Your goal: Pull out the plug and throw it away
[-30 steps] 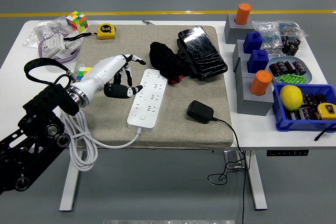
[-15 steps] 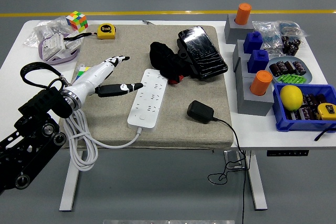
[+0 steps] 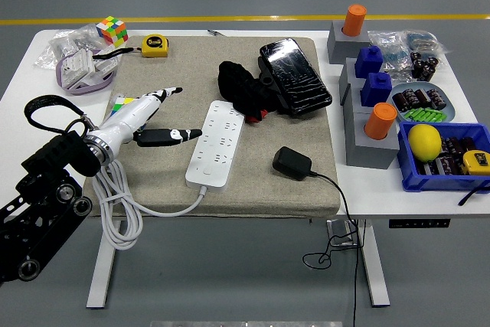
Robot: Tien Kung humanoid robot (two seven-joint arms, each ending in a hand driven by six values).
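Note:
A white power strip (image 3: 215, 142) lies on the grey mat (image 3: 253, 181), its white cable (image 3: 115, 204) coiled over the mat's left front corner. A black plug adapter (image 3: 292, 163) lies loose on the mat to the right of the strip, its black cord (image 3: 342, 212) hanging over the table's front edge. My left hand (image 3: 157, 116) hovers left of the strip, fingers spread and empty, thumb tip close to the strip's left edge. The right arm is out of view.
A black phone (image 3: 295, 74) and a black bundle (image 3: 243, 88) lie at the mat's back. A yellow tape measure (image 3: 155, 44), a Rubik's cube (image 3: 112, 30) and bags (image 3: 73, 63) sit at back left. Grey blocks with blue and orange pegs (image 3: 370, 105) and a blue bin (image 3: 444, 157) stand on the right.
My left hand has opened from a curled pose beside the strip and drawn back to the left and toward the front. The strip and the plug adapter have not moved.

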